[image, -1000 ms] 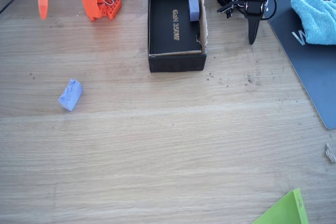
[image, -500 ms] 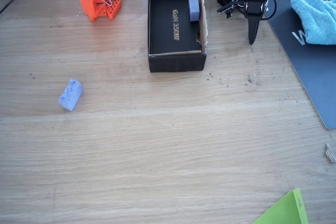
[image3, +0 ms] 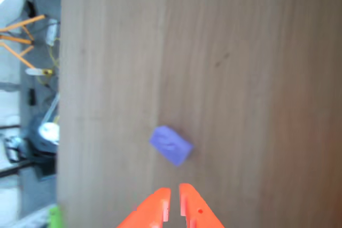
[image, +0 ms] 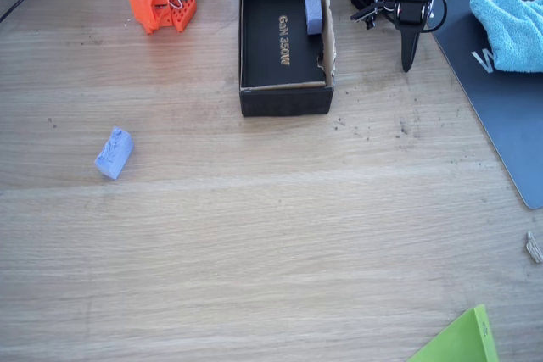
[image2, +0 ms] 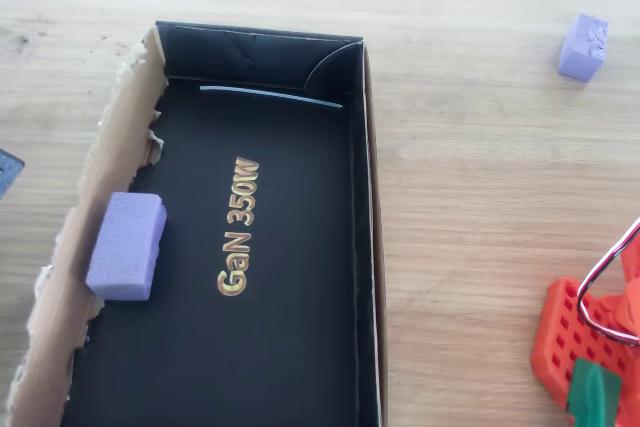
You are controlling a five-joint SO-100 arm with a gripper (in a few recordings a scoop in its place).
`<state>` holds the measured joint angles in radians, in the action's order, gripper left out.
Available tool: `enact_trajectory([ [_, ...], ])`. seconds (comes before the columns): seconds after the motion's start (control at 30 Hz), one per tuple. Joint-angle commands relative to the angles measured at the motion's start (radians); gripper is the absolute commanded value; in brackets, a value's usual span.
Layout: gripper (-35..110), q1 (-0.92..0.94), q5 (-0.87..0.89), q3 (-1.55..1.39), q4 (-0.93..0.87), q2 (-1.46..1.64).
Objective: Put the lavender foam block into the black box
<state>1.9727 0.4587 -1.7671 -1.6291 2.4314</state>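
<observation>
We see one small blue-violet lavender foam block [image: 114, 153] with uneven, rounded edges lying on the pale wooden table [image: 271, 243], well apart from the long rectangular black cardboard box [image: 254, 88], out to the left of it in the fixed view. Its long axis runs slightly tilted from upright in that picture, the upper end leaning right; in the wrist view it [image3: 170, 145] lies diagonally, though that picture is blurred. We count two foam pieces in all: this one and a paler, neat-edged lavender block [image2: 126, 247] resting on the box floor against the torn brown wall, beside the gold "GaN 350W" lettering [image2: 238, 227]. There is one box. The orange gripper [image3: 173, 189] hovers near the loose block without touching it, fingers nearly together with a thin gap, holding nothing
</observation>
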Motion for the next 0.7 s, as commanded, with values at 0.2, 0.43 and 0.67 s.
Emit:
enact_trajectory([
  [0.2,0,-0.184,-0.25,0.078,0.117,-0.155],
  [0.43,0,-0.198,-0.307,0.314,0.035,-0.41],
  [0.67,0,-0.196,-0.252,0.422,-0.018,-0.499],
])
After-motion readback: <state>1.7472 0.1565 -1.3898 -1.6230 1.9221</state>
